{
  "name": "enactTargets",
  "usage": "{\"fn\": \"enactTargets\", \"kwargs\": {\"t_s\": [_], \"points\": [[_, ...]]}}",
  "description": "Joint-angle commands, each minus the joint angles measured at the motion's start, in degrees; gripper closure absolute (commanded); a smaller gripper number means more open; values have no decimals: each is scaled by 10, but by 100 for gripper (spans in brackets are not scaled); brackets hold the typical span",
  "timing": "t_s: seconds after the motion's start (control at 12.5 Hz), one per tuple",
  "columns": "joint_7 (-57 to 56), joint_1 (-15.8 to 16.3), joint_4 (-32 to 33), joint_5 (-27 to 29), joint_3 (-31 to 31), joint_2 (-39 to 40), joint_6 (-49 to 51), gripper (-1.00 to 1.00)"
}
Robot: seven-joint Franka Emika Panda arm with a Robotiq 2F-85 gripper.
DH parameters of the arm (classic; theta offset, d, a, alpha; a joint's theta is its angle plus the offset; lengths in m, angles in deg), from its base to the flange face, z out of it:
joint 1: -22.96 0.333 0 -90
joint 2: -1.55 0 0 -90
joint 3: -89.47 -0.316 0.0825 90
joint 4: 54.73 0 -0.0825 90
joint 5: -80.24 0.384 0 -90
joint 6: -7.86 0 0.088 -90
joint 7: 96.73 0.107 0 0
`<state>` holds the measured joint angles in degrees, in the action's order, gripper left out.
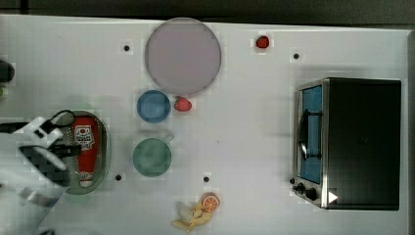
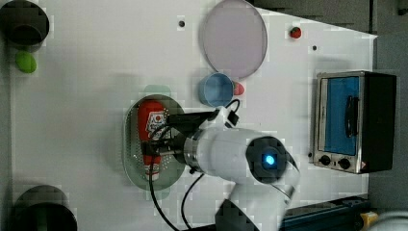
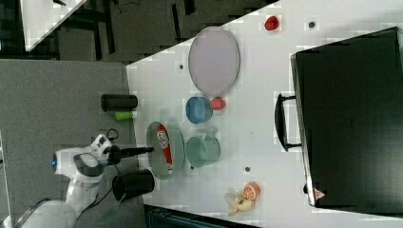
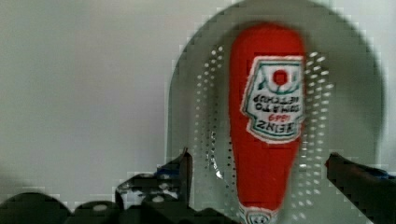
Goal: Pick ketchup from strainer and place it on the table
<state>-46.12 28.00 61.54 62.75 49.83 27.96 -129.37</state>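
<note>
gripper: black two-finger gripper on white arm; jaws spread wide, nothing grasped.
ketchup: slim red squeeze bottle w/ white label + white cap, lying flat inside the strainer, directly ahead of gripper and between the two fingertips in the wrist view; no contact seen yet.
long axis: bottle's length runs away from the gripper along strainer's long way, cap end nearest the fingers; jaws stand across the bottle's narrow width, so the closing line is judged square to it.
strainer: pale green oval perforated plastic basket, under and around the bottle; walls flank both fingers, little side room judged.
step: approach/descent onto bottle, grasp not yet made (judgement).
next move needs: gripper lowered straight so fingers pass either side of the neck w/o catching basket rim; risk = round bottle rolling or basket being dragged.
bench: large flat white top w/ few small dark dots; open bare area beside strainer, away from gripper, judged fit for set-down.
neighbours: round green cup and round blue cup beyond strainer from gripper; grey round plate further off; toaster oven well apart at far end.
</note>
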Motion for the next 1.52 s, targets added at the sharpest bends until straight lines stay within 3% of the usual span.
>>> {"fn": "enactTargets", "kwargs": {"t_s": [0.08, 0.56, 0.64, 0.88, 1.12, 1.28, 1.52], "points": [[58, -9, 10, -54, 9, 40, -26, -100], [123, 2, -5, -134, 26, 127, -80, -100], [123, 5, -10, -142, 30, 134, -80, -91], [123, 8, -14, -145, 33, 132, -80, -21], [123, 2, -7, -144, 26, 102, -57, -21], [123, -11, -1, -129, 5, 55, -32, -21], [123, -36, -8, -35, -30, -27, -1, -21]]}}
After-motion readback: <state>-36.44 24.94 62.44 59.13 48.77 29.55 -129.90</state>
